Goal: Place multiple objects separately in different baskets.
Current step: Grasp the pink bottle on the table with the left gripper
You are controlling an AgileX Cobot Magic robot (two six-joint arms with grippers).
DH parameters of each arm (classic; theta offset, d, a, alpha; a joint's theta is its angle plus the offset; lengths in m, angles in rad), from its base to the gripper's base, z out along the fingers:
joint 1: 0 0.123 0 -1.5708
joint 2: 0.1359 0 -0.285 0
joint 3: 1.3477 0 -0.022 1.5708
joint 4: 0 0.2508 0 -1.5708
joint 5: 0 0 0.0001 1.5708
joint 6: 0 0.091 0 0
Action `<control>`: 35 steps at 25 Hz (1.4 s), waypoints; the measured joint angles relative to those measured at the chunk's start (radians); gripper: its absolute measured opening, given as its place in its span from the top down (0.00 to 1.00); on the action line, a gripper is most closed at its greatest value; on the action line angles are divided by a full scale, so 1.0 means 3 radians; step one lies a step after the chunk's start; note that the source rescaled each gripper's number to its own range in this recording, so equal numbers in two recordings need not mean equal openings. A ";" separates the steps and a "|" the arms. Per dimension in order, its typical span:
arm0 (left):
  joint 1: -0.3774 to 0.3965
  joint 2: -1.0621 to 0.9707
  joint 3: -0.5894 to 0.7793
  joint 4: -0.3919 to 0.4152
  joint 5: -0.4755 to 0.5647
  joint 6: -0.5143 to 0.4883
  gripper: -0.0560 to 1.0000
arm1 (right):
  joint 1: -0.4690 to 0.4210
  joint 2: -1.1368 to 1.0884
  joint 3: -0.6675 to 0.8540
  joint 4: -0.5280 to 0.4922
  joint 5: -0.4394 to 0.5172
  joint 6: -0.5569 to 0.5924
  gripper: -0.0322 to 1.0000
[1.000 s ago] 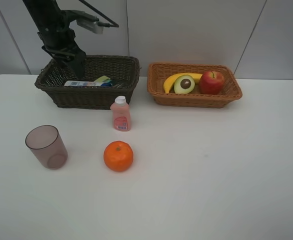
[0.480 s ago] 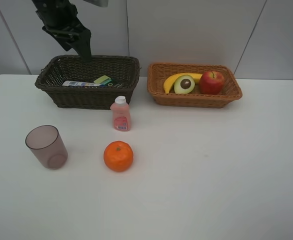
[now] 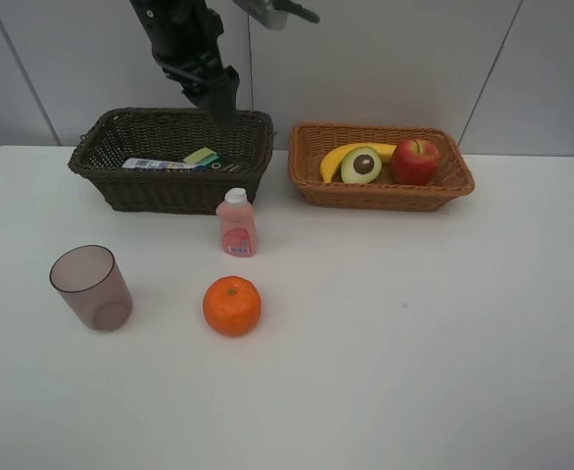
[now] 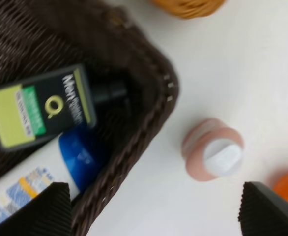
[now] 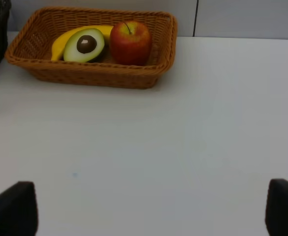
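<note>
swung right over the past second, from above the left end of the dark brown wicker basket (image 3: 169, 191) to above its right end: left claw (image 3: 218, 98), raised clear of the rim, jaws spread wide, gripping nothing. seen from the left wrist, fingertips (image 4: 41, 209) far apart, looking down on the basket's right corner and the white bench (image 3: 414, 343) beside it.

lying flat inside that basket, side by side: white blue-capped shampoo bottle (image 3: 155, 164) and dark green pump bottle (image 3: 205, 157) with a yellow-green label.

standing upright on the bench just in front of the basket's right end, apart from it: small pink bottle (image 3: 236, 225) with a white cap.

nearer the front edge, well apart from each other: orange (image 3: 232, 305) and, to its left, translucent mauve cup (image 3: 91, 287), upright, mouth up.

resting in the light orange-tan basket (image 3: 380, 196), to the right of the dark one: yellow banana (image 3: 338, 155) along the back, halved avocado (image 3: 361, 164) with cut face and pit showing, set against the banana, and red apple (image 3: 414, 162) right beside the avocado.

out of the high view: right claw (image 5: 146, 211), jaws released and wide, empty, over the bench, facing the tan basket from well off.
</note>
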 joint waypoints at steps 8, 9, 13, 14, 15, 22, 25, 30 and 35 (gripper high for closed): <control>-0.0423 0.0000 0.0000 0.0275 0.0000 0.0871 0.08 | 0.0000 0.0000 0.0000 0.0000 0.0000 0.0000 0.03; -0.0460 0.0000 0.0000 0.0278 0.0000 0.1017 0.08 | 0.0000 0.0000 0.0000 0.0000 0.0000 0.0000 0.03; -0.0525 0.0039 0.0022 0.0278 -0.0006 0.1379 0.08 | 0.0000 0.0000 0.0000 0.0000 0.0000 0.0000 0.03; -0.0525 0.0068 0.0051 0.0278 -0.0006 0.1404 0.08 | 0.0000 0.0000 0.0000 0.0000 0.0000 0.0000 0.03; -0.0525 0.0093 0.0100 0.0288 -0.0009 0.1420 0.08 | 0.0000 0.0000 0.0000 0.0000 0.0000 0.0000 0.03; -0.0539 0.0257 0.0232 0.0549 -0.0006 0.1612 0.08 | 0.0000 0.0000 0.0000 -0.0003 0.0000 0.0000 0.03; -0.0547 0.0306 0.0232 0.0560 -0.0006 0.1750 0.08 | 0.0000 0.0000 0.0000 -0.0003 0.0000 0.0000 0.03; -0.0549 0.0419 0.0232 0.0575 -0.0009 0.1810 0.08 | 0.0000 0.0000 0.0000 -0.0003 0.0000 0.0000 0.03; -0.0549 0.0485 0.0232 0.0575 -0.0009 0.1812 0.08 | 0.0000 0.0000 0.0000 -0.0003 0.0000 0.0000 0.03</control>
